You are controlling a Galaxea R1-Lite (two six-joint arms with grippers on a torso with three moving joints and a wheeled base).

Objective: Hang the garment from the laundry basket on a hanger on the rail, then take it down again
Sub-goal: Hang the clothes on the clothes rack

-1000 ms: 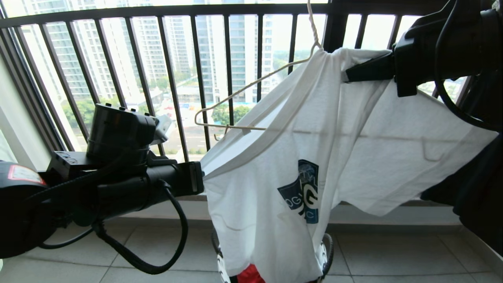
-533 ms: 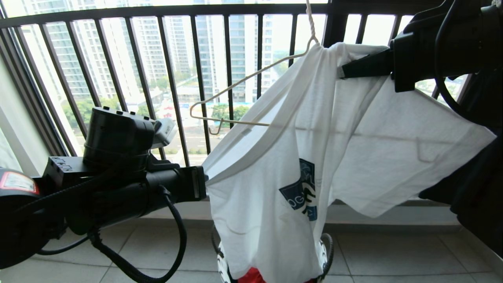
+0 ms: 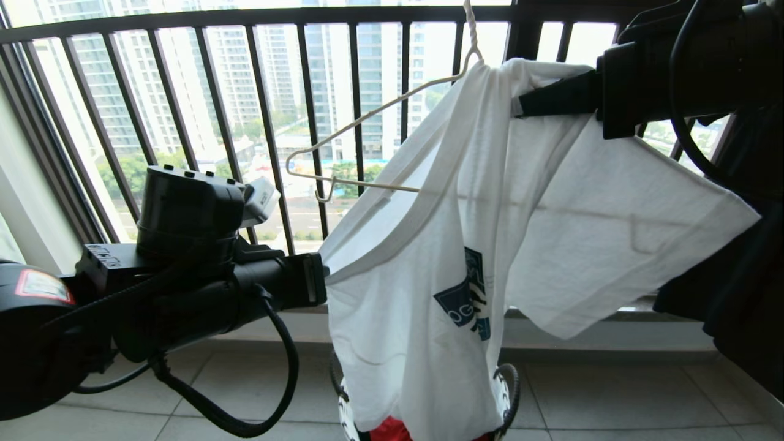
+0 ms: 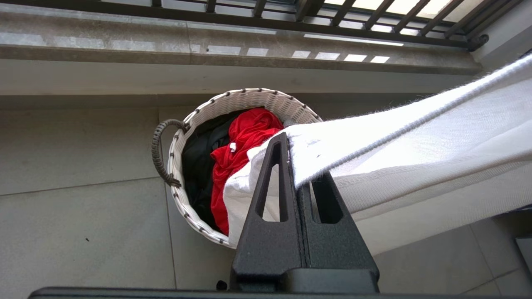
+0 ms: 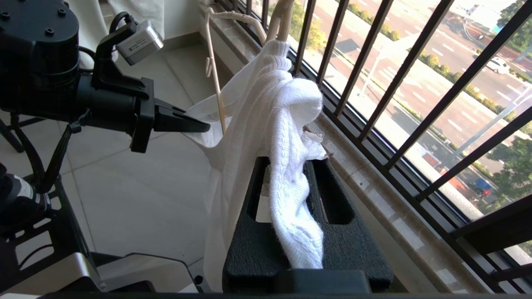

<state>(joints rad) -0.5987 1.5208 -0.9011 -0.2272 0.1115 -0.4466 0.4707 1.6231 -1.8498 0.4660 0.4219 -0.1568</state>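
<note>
The white garment (image 3: 429, 294) with a blue chest graphic hangs stretched between both grippers, above the laundry basket (image 4: 178, 182). My left gripper (image 3: 321, 278) is shut on the edge of its neck opening (image 4: 299, 158), low on the left. Up at the right, my right gripper (image 3: 520, 104) is shut on a bunched fold of the garment (image 5: 286, 178) just beside the hanger's neck. The cream hanger (image 3: 367, 122) has one arm inside the garment and the other bare, sticking out to the left. Its hook runs up past the frame's top. The rail is out of view.
Black window bars (image 3: 269, 122) and a stone sill (image 4: 249, 45) stand close behind the garment. A red garment (image 4: 241, 141) and dark cloth lie in the basket on the tiled floor (image 4: 83, 232). The robot's base frame (image 5: 50, 249) is behind the left arm.
My right gripper has carried the top of the garment a little to the left and up. The hanger swung left with it. The left gripper has stayed about where it was.
</note>
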